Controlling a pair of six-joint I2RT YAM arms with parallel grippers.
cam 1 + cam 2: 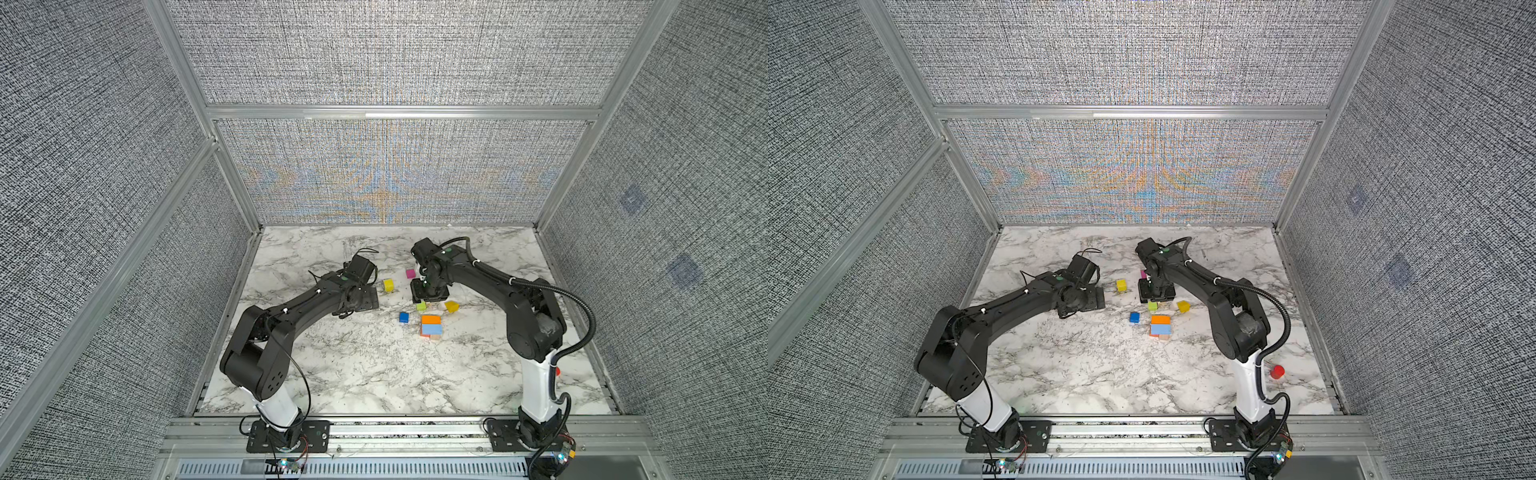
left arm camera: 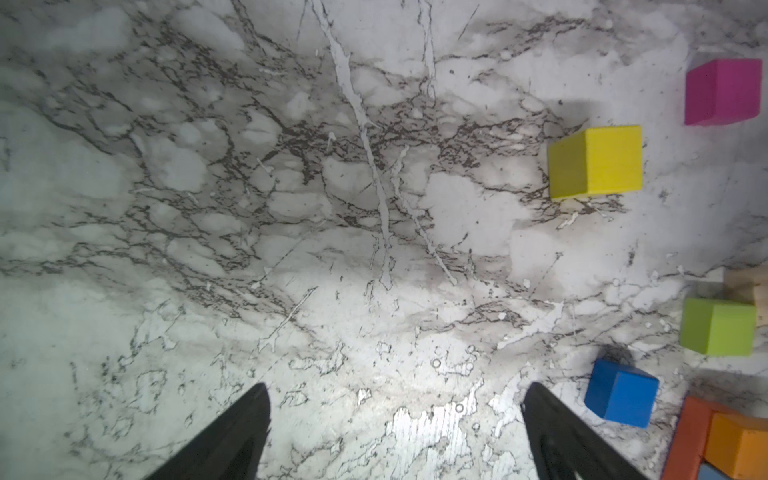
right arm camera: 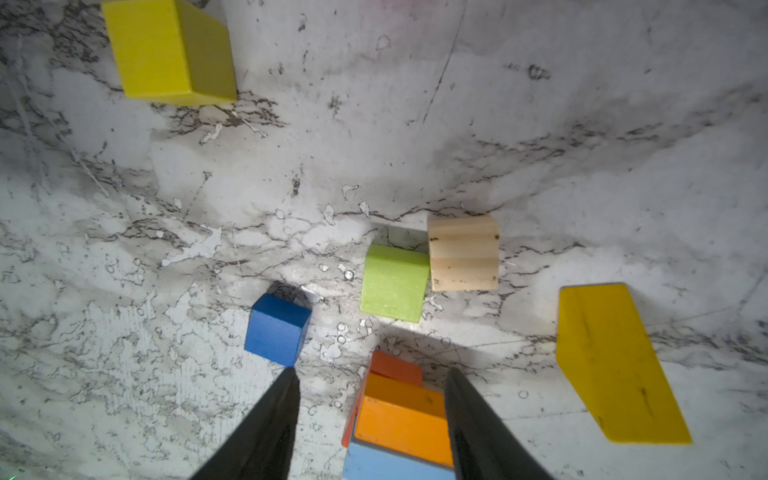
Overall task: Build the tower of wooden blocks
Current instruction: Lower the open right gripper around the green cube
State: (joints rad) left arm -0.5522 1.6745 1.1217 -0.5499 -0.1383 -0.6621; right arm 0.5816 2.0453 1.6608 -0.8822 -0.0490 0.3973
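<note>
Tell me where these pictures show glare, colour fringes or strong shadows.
Both top views: rainbow moiré ripples across the woven grey back wall. Left wrist view: bright glare on the white marble tabletop. Right wrist view: the small blue wooden cube casts a dark shadow.

Beside tower (image 1: 431, 326): blue cube (image 1: 404, 317), green cube (image 1: 421, 306); front tabletop (image 1: 374, 374) open.

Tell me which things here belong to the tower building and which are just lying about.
Job: tower base, yellow cube, magenta cube, green cube, blue cube, yellow slab, tan block, red block.
Just there: marble table, grey wall panels.
</note>
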